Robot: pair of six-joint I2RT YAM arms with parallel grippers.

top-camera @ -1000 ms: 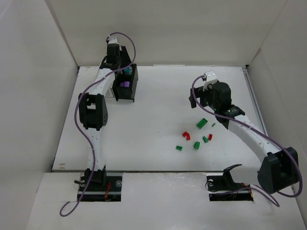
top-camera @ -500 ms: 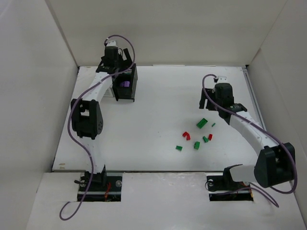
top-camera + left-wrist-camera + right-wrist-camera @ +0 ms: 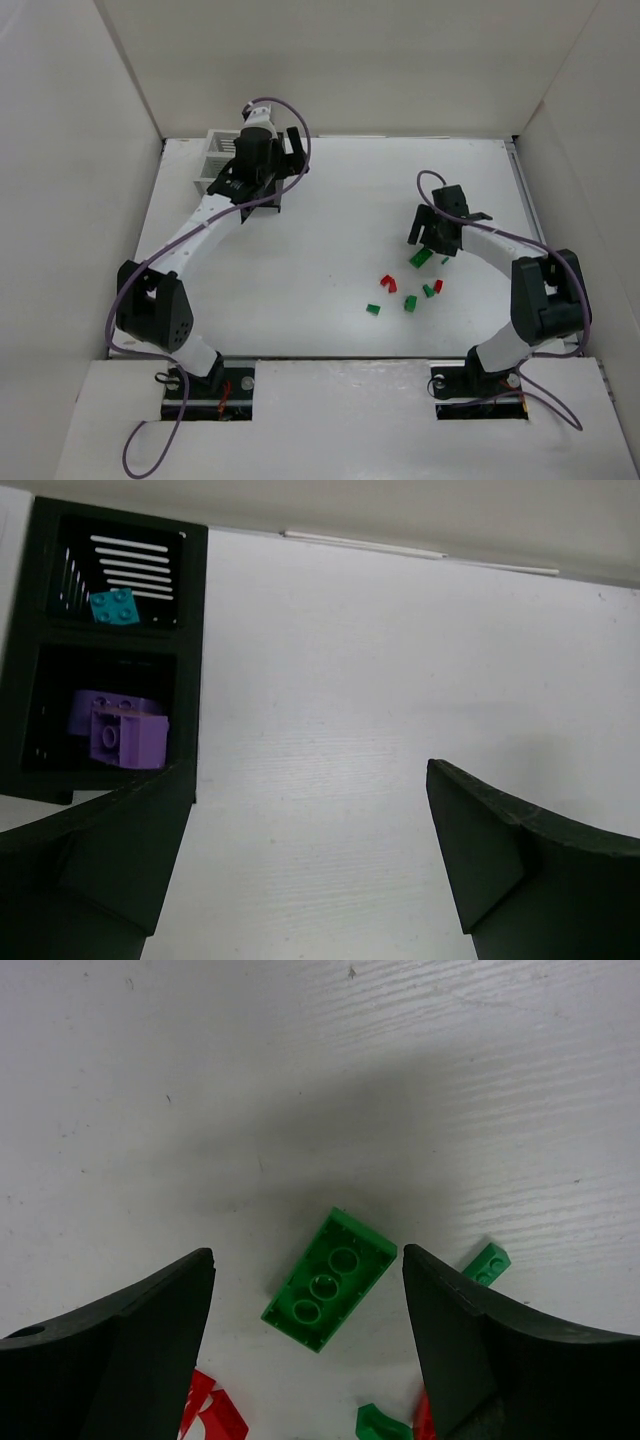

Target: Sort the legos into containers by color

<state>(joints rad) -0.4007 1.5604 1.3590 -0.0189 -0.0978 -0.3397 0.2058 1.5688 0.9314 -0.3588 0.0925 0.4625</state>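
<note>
The white table (image 3: 330, 210) carries everything. The left arm (image 3: 200, 230) reaches toward 1 o'clock. Its gripper (image 3: 308, 780) is spread wide over bare table and holds nothing, just at the 3 o'clock side of the black container (image 3: 192, 630). The white container (image 3: 218, 150) adjoins that one at its 9 o'clock side. The right arm (image 3: 500, 250) bends toward 9 o'clock. Its gripper (image 3: 307, 1255) hangs open and empty above a large green lego (image 3: 330, 1278), which lies with three round sockets upward, clear of both fingers. In the black container, a purple lego (image 3: 122, 730) sits in the nearer compartment and a teal lego (image 3: 116, 606) in the farther. Loose red legos (image 3: 388, 284) and small green legos (image 3: 410, 302) lie scattered at 4 o'clock from the table's middle.
</note>
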